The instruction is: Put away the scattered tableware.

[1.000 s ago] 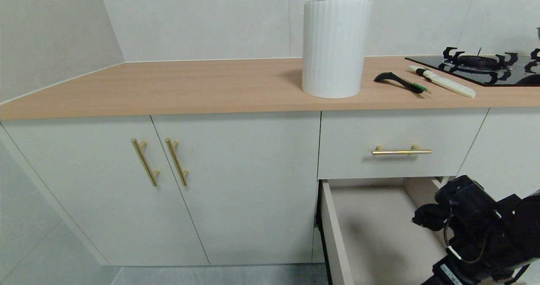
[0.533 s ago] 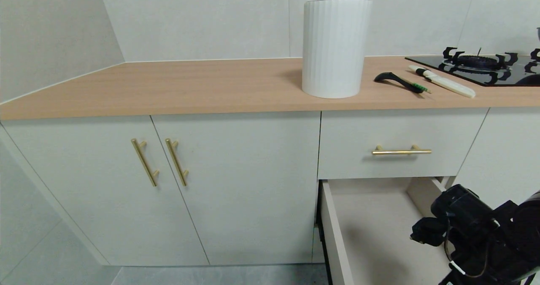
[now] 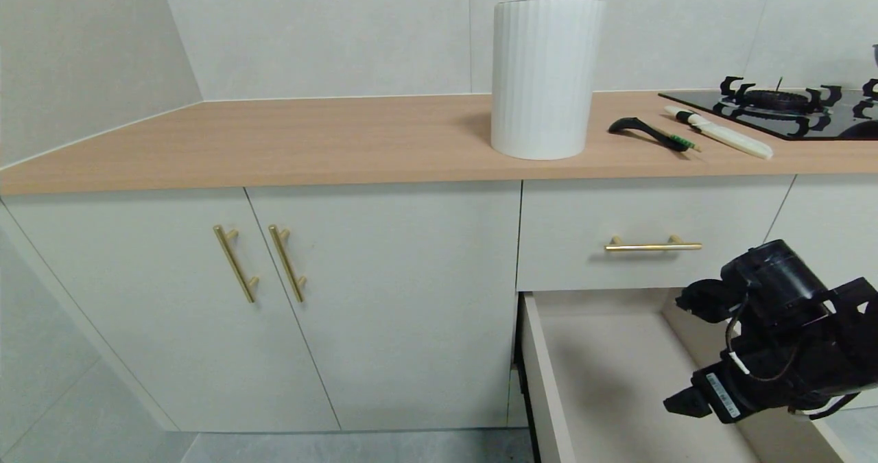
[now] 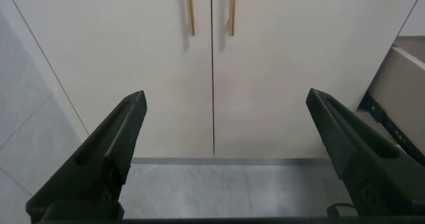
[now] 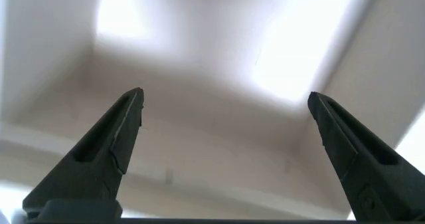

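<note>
A long wooden worktop (image 3: 309, 140) runs along a pale tiled wall (image 3: 329, 31), above a row of light cupboards and a grey tiled floor (image 3: 343, 446). A tall white ribbed tub (image 3: 545, 79) stands upright on the worktop, towards its right part. Just to the right of the tub lies a black utensil (image 3: 641, 131) with a green tip, possibly a small ladle. Beside that lies a white knife (image 3: 724, 134), near the edge of a black gas hob (image 3: 775, 110). Both pieces lie flat on the wood, close together but apart from the tub.

Below the worktop are two cupboard doors (image 3: 171, 298), shut, each with a slanting gold handle (image 3: 235, 264). To their right is a shut drawer (image 3: 651, 216) with a level gold bar. Under it the open drawer (image 3: 542, 374) is pulled out, its pale floor bare where it shows.

The right arm (image 3: 782, 333) hangs over the right side of the open drawer, hiding part of its side wall. The right claw (image 5: 224, 96) has its fingers spread wide with nothing between them, facing pale panels. The left claw (image 4: 226, 94) is likewise spread and holds nothing, low down and facing the two cupboard doors.
</note>
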Motion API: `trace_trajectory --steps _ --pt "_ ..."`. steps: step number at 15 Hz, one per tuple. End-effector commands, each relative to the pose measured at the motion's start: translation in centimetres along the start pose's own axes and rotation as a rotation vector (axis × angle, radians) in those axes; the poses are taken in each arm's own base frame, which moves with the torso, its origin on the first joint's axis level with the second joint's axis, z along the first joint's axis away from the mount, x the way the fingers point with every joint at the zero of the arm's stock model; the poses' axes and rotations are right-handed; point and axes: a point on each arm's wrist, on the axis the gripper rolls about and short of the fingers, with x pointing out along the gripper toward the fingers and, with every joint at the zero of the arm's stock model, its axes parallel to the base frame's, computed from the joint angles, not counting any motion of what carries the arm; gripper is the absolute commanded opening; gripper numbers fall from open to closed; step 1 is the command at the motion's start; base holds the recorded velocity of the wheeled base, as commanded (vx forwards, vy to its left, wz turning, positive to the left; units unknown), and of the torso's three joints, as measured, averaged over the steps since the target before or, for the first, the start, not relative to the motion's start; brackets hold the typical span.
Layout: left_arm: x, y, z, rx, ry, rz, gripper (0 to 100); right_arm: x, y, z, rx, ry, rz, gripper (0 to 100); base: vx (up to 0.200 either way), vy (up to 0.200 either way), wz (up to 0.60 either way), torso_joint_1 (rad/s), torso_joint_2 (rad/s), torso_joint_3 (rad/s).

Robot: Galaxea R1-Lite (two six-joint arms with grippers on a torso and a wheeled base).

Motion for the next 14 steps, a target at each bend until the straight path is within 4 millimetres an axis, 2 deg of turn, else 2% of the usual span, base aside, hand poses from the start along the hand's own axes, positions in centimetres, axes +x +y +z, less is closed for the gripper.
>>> trace_trajectory --steps 1,4,9,14 --pt "0.0 0.0 0.0 0.000 -0.001 -0.001 100 -1.4 -0.8 0.1 0.031 -0.066 -0.014 100 0.000 0.000 0.00 0.000 0.00 0.000" --pt "0.0 0.0 0.0 0.000 0.000 -0.001 100 -2.5 -1.2 0.3 0.045 -0.137 -0.021 100 0.000 0.000 0.00 0.000 0.00 0.000" --pt "0.0 0.0 0.0 0.000 0.000 0.001 100 -3.0 -1.2 0.1 0.043 -0.164 -0.029 100 0.000 0.000 0.00 0.000 0.00 0.000" --pt "0.0 0.0 0.0 0.000 0.000 0.001 100 -2.9 -1.2 -0.1 0.040 -0.158 -0.030 100 0.000 0.000 0.00 0.084 -0.29 -0.246"
